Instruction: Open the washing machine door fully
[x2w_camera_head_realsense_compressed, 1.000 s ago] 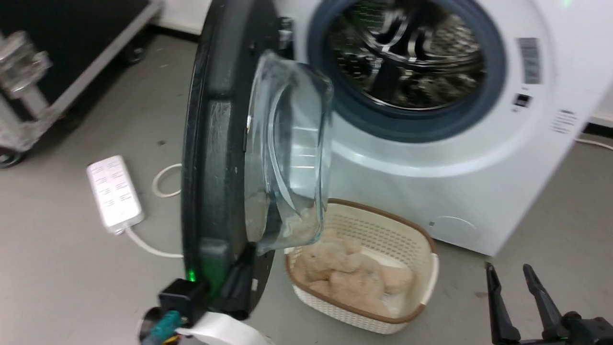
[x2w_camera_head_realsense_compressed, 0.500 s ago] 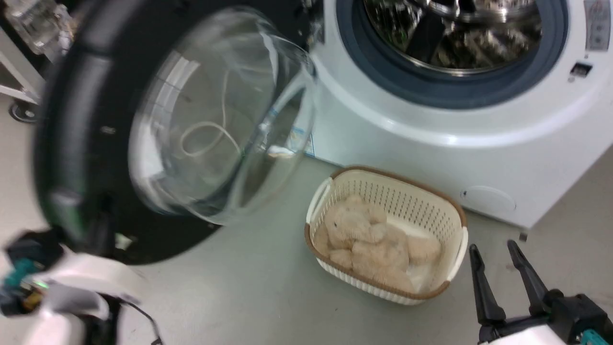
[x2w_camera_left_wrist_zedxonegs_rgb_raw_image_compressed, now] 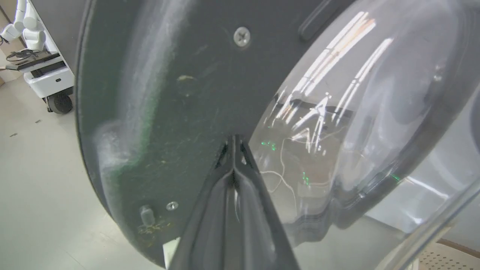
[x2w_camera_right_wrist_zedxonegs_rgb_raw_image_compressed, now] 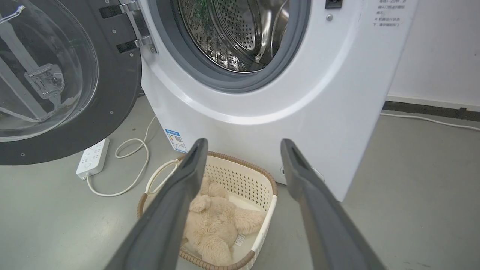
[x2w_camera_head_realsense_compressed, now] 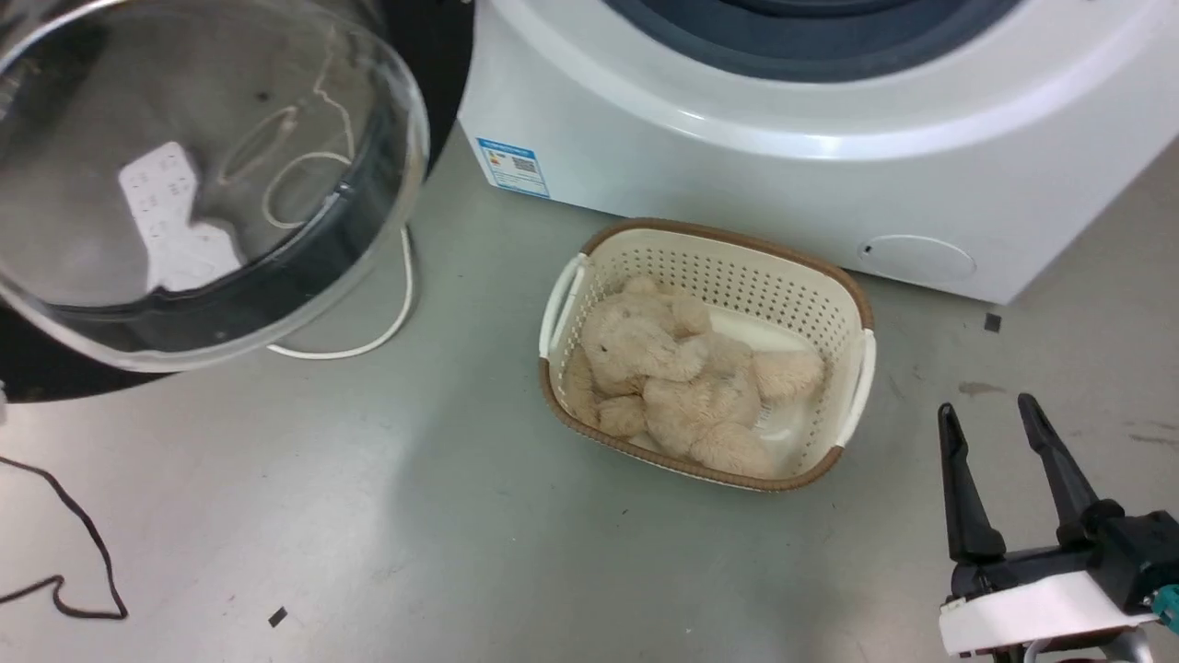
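While my left claw stays out of it, pressed together, tips up at the dark inner face of the big round black-rimmed washing machine door, its bulging clear glass bowl sits just right of them. Right claw hangs spread, empty. Door's swung wide, well off to its left; cream perforated plastic basket with beige plush toy lies ahead-left.

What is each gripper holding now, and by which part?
Nothing is held. The left gripper is shut, its tips at the black inner face of the washing machine door; the right gripper is open and empty.
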Motion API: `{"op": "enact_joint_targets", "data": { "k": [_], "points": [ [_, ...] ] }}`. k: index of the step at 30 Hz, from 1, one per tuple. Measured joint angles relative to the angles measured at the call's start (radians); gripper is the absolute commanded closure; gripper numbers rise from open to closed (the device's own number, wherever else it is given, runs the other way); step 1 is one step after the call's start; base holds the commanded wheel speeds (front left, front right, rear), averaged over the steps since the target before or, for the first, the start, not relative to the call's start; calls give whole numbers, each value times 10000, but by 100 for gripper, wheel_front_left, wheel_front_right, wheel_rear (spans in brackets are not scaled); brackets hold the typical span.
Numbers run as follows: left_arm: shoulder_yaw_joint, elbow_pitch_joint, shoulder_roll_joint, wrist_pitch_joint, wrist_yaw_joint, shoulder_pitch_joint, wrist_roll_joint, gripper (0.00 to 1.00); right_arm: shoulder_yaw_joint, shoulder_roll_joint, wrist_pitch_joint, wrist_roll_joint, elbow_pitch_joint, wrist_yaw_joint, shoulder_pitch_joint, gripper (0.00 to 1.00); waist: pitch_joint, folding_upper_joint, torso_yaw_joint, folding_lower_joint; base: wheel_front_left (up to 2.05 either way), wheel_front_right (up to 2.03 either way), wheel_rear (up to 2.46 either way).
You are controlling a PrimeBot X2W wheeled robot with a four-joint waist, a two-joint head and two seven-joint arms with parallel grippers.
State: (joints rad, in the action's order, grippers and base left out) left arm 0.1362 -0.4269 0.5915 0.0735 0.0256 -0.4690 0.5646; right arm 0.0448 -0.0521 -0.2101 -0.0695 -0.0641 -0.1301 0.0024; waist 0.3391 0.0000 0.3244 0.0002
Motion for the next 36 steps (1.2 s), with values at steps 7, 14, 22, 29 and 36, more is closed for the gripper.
{"op": "enact_joint_targets", "data": {
  "k": [7,14,22,29,36],
  "points": [
    [-180,-1110,79,1045,-380,-525,-130,100,98,0,-40,-19,151,0,-110,0,-165,0,-175,-2,0,0,0],
    [-504,-424,-240,1678,-568,-465,-596,100,357,0,-245,-194,368,0,-102,0,-912,0,-296,-3,0,0,0],
    [-1133,2255,-1327,1732,-236,1263,-894,100,602,4,-401,-295,249,0,91,0,-2073,0,-751,-5,0,0,0],
    [-1908,4148,-2220,1455,464,3279,-1246,100,466,6,-462,-387,-61,0,576,0,-2883,0,-1587,-5,0,0,0],
    [-2412,5003,-2763,1425,1066,4548,-1592,0,222,8,-470,-537,-119,0,1055,0,-3394,0,-2455,-5,0,0,0]
  ]
}}
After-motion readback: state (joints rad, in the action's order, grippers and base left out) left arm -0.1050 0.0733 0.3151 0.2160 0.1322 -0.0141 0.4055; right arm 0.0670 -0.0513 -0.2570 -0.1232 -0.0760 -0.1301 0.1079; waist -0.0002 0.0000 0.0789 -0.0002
